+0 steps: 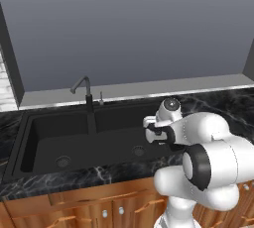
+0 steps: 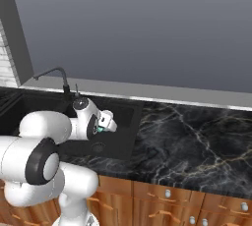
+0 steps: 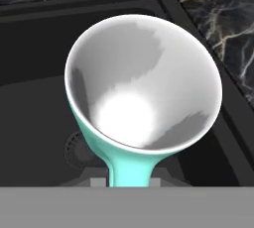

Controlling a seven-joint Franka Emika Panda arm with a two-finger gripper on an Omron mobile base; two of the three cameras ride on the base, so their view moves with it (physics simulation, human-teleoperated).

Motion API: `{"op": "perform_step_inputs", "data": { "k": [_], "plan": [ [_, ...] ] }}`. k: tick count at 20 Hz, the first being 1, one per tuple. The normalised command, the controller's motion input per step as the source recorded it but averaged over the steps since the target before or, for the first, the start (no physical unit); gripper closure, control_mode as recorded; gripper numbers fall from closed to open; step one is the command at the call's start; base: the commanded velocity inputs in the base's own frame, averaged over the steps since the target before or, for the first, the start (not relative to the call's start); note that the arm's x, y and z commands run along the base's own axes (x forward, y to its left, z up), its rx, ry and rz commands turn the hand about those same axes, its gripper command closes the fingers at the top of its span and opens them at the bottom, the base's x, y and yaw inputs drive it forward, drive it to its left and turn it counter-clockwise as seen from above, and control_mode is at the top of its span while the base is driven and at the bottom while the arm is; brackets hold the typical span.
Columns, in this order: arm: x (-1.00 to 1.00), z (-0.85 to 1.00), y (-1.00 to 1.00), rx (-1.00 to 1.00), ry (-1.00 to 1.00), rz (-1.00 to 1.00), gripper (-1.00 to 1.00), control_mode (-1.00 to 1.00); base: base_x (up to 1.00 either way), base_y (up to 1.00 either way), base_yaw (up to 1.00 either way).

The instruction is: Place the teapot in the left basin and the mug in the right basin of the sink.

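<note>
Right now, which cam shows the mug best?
Hand view: the mug is seen close up from above, white inside, teal wall and handle at the gripper, over the right basin. Right base view shows a teal sliver beside the hand. In the left base view I can't make it out.

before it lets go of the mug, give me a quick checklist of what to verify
1. Mug held in the gripper: ok, jaws closed on its teal side.
2. Mug above the right basin: ok, the drain shows just under it.
3. Mug clear of the counter: ok, it is inside the basin's edge.
4. Mug empty: ok, white inside, nothing in it.
5. Height above the basin floor: cannot tell.
6. Teapot already in the left basin: not ok, that basin looks empty.
</note>
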Motion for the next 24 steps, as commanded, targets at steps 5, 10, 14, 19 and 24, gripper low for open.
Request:
{"op": "perform_step_inputs", "data": {
  "k": [5, 10, 14, 19, 24],
  "plan": [
    [0.19, -0.23, 0.10, 0.00, 0.00, 0.00, 1.00, -1.00, 0.00, 0.00, 0.00],
    [0.29, -0.32, 0.05, 0.01, 0.01, 0.00, 1.00, -1.00, 0.00, 0.00, 0.00],
    [0.33, -0.40, 0.06, 0.01, 0.06, 0.00, 1.00, -1.00, 0.00, 0.00, 0.00],
    [0.29, -0.38, 0.07, 0.00, 0.06, 0.00, 1.00, -1.00, 0.00, 0.00, 0.00],
    [0.30, -0.40, 0.06, 0.00, 0.05, 0.00, 1.00, -1.00, 0.00, 0.00, 0.00]
  ]
}}
